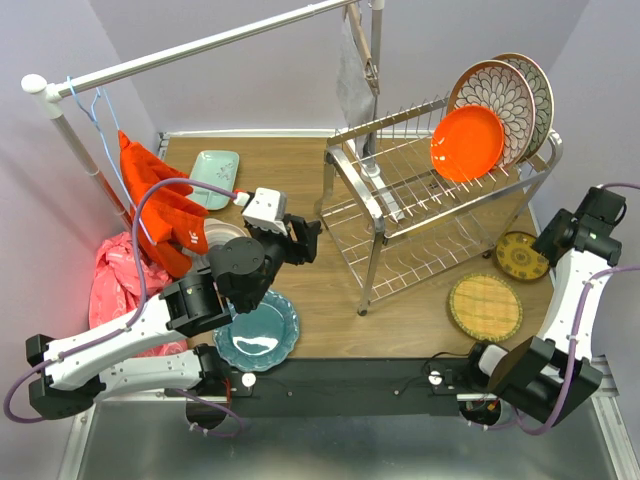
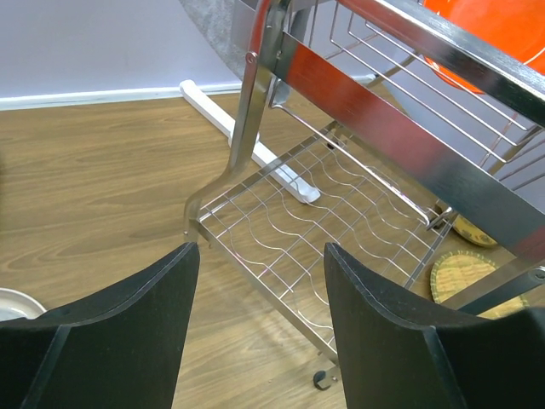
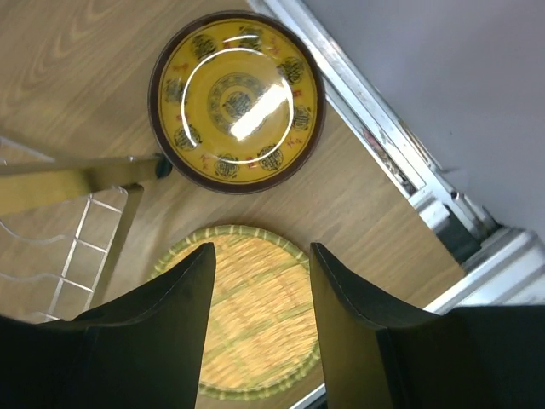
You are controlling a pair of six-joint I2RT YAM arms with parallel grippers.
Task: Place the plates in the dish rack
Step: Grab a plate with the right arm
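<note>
r pincer (image 3: 261, 249) spread, empty, over woven plate (image 3: 260, 332): prob light, stiff, grippy; take it by the rim. l pincer (image 2: 260, 251) spread, empty, facing dish rack (image 2: 383, 128).

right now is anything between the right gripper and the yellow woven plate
Nothing visible. The right gripper, open and empty, points down at the yellow woven plate, with only bare air between. The dish rack leg stands off to one side, and the dark-yellow patterned plate lies beyond, apart.
</note>
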